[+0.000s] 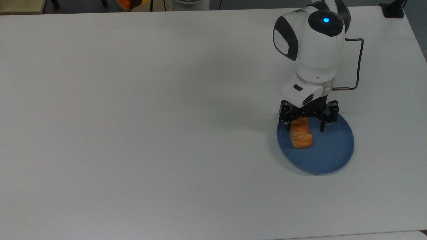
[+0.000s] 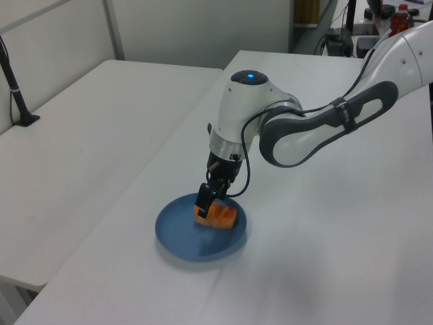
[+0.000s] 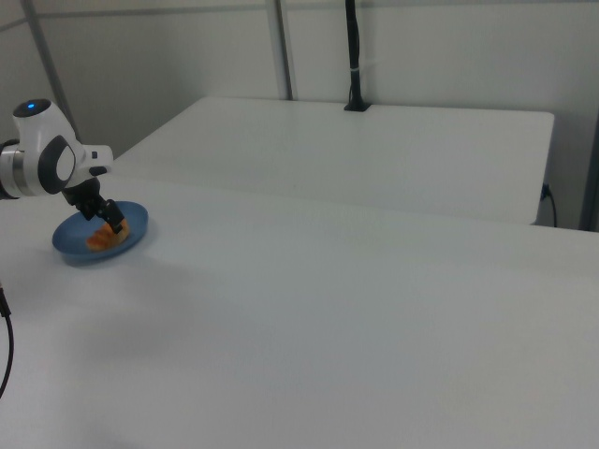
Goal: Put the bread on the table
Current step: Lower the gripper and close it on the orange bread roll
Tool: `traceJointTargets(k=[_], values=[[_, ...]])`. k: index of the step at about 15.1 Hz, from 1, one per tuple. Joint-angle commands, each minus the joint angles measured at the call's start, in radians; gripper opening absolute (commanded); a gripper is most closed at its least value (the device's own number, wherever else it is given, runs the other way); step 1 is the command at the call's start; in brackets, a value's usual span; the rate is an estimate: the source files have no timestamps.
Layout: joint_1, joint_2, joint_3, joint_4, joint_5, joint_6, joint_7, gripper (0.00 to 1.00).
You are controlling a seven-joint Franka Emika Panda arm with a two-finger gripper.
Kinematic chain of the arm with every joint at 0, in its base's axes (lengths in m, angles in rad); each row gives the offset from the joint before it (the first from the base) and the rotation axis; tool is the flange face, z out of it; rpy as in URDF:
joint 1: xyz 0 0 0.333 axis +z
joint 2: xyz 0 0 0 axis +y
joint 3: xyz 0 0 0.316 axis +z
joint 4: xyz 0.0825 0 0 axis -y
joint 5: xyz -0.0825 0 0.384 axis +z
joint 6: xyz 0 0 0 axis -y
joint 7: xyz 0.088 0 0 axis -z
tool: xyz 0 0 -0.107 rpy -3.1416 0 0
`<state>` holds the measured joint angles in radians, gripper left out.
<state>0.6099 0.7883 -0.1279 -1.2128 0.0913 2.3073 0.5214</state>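
Bright, even overhead lighting. Soft, faint shadow on the white table (image 1: pixel 133 133) to the top view's left of the arm (image 1: pixel 312 50). No harsh glare. Slightly soft and washed out in the right view.
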Motion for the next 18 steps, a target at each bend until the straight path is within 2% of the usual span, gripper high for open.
traceJointTargets(k=[1,7,9,10,11,13,14,18], values=[[0.013,0.012,0.0,0.007,-0.06,0.006,0.016,0.68],[0.013,0.017,0.017,-0.011,-0.097,0.017,0.017,0.67],[0.013,0.019,0.022,-0.022,-0.122,0.018,0.016,0.54],[0.013,0.019,0.027,-0.024,-0.139,0.018,0.014,0.41],[0.01,0.019,0.031,-0.03,-0.162,0.018,0.014,0.23],[0.008,0.017,0.034,-0.031,-0.171,0.018,0.011,0.03],[0.007,0.017,0.036,-0.031,-0.174,0.018,0.005,0.0],[0.004,0.003,0.034,-0.031,-0.18,0.015,-0.032,0.0]])
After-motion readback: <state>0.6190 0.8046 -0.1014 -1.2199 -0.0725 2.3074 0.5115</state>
